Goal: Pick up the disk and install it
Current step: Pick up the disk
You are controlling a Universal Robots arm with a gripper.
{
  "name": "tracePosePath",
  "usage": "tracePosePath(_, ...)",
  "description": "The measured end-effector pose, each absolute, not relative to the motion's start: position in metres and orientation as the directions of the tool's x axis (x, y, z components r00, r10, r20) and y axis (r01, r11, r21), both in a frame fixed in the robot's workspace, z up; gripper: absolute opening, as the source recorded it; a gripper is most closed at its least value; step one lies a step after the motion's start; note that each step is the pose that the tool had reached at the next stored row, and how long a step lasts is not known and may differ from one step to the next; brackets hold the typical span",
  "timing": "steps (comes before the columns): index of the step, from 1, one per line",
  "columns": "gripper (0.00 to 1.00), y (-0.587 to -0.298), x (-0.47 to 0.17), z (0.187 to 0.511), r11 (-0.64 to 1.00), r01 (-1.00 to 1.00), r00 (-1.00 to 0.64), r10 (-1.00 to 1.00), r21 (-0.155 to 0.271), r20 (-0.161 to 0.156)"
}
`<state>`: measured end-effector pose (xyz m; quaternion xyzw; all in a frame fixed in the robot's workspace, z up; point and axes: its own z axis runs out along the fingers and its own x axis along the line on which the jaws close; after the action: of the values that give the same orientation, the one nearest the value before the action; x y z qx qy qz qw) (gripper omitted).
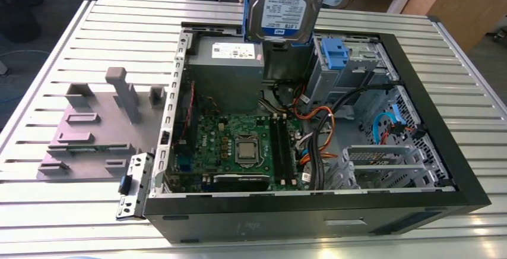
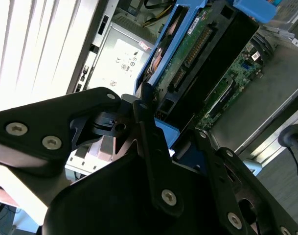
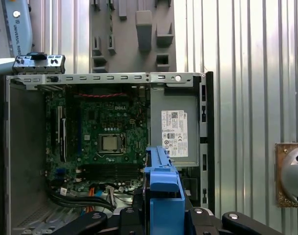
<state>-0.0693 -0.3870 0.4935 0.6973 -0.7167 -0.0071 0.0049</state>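
Note:
The disk (image 1: 285,3) hangs upright above the far side of the open computer case (image 1: 317,211), its blue-and-white label facing the exterior view. Blue rails run along its edges. In the second wrist view my gripper (image 2: 171,125) is shut on the disk (image 2: 197,49), whose green underside board and one blue rail show between the black fingers. The first wrist view looks straight down: the disk's blue rail edge (image 3: 163,188) sits between my gripper (image 3: 163,208) jaws, over the case near the power supply.
Inside the case lie the green motherboard (image 1: 237,146), the grey power supply box (image 1: 230,63) with a white sticker, a blue-tabbed drive bay (image 1: 336,54) and loose cables (image 1: 317,134). A grey moulded fixture (image 1: 95,122) sits on the slatted metal table (image 1: 63,211) at the exterior view's left.

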Motion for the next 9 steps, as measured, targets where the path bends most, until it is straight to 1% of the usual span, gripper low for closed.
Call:
tracePosePath(3,0.37,-0.387,-0.069,0.493,0.028,-0.999,-0.028,-1.000,0.017,-0.003)
tracePosePath(5,0.37,-0.402,-0.069,0.493,0.028,-0.999,-0.028,-0.999,0.016,0.023)
tracePosePath(9,0.37,-0.403,-0.069,0.493,0.028,-0.999,-0.028,-0.999,0.016,0.023)
